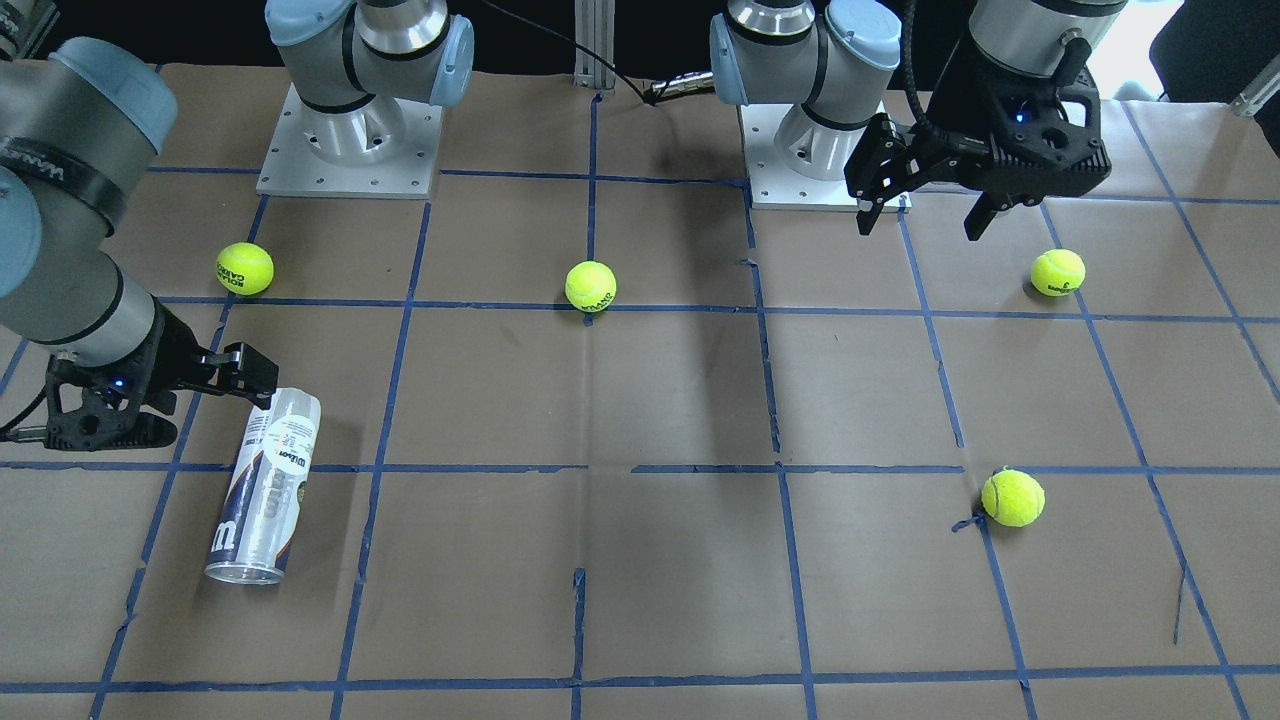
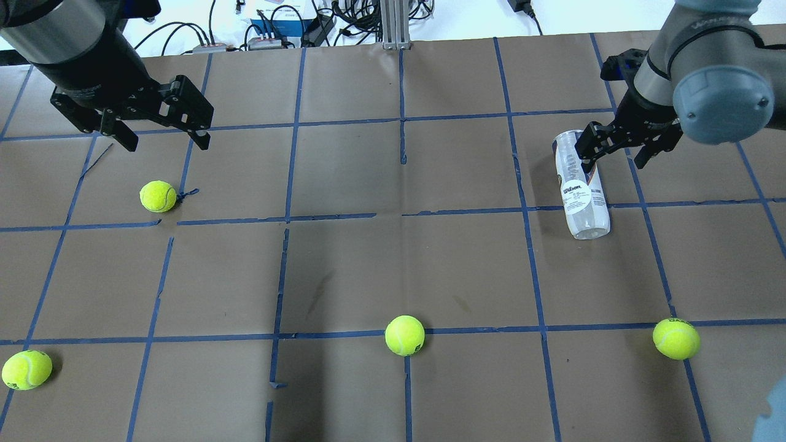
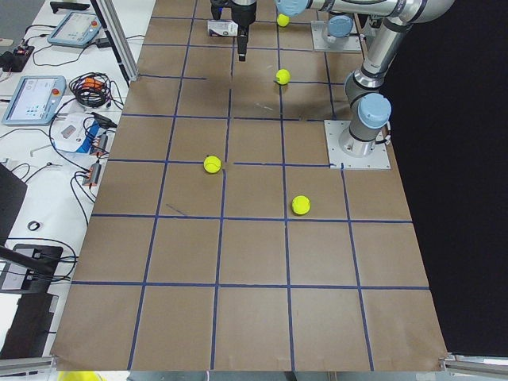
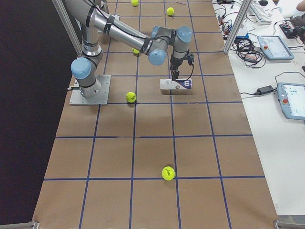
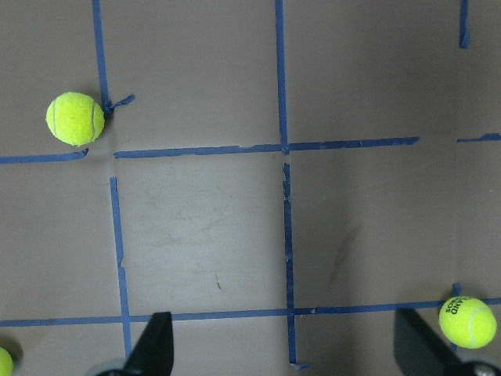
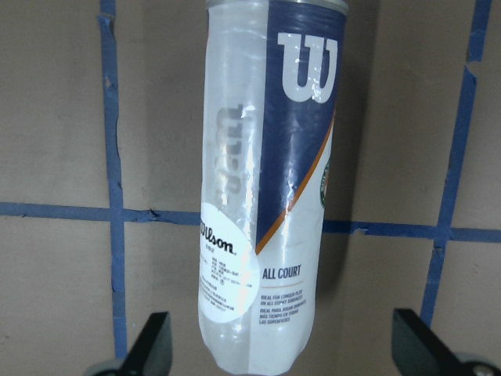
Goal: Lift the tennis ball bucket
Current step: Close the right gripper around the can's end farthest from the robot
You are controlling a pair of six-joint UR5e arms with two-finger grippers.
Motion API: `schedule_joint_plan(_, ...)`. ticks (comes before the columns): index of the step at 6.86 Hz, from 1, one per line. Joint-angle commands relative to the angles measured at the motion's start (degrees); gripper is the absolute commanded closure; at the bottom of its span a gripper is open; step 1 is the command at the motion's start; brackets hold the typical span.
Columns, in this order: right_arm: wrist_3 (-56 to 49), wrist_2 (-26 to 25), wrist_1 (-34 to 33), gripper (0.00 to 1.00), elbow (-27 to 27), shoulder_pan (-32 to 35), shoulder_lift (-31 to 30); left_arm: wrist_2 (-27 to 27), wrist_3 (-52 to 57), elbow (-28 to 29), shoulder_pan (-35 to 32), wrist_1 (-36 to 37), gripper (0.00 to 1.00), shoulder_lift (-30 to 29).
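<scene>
- The right arm reaches out from its base and bends down at the wrist, so the right gripper (image 2: 614, 163) points at the table (image 2: 368, 264) over the tennis ball bucket (image 2: 581, 195).
- Its jaws are spread wide. In the right wrist view the two fingertips (image 6: 150, 345) stand on either side of the bucket's rounded closed end, well clear of its wall and gripping nothing.
- The left gripper (image 2: 167, 145) hangs above the table on the other side, also spread apart and holding nothing. One tennis ball (image 2: 158, 196) lies near it.
- The right fingertips sit well above the table.
- In the front-facing view it cannot be judged whether both right fingers show or one is behind the gripper's own body.
- The right wrist view cuts off the bucket's rim end at the top edge.
- In the exterior left view the bucket is far away and too small to make out.
- The bucket lies on its side across a blue tape line.
- It is a clear plastic tube with a navy and white label, a large W, a round white Wilson sticker and the words ALL COURT.
- Its silver rim (image 1: 245, 573) points away from the robot.
</scene>
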Motion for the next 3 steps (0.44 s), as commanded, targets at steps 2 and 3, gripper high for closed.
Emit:
schedule_joint_plan(2, 1.4, 0.1, -3.9, 0.0, 0.2, -0.6, 5.6, 0.0, 0.0, 0.0, 0.2, 0.0, 0.0, 0.0)
schedule_joint_plan(3, 2.9, 0.3, -4.8, 0.0, 0.1, -0.6, 6.4, 0.0, 0.0, -0.1, 0.2, 0.0, 0.0, 0.0)
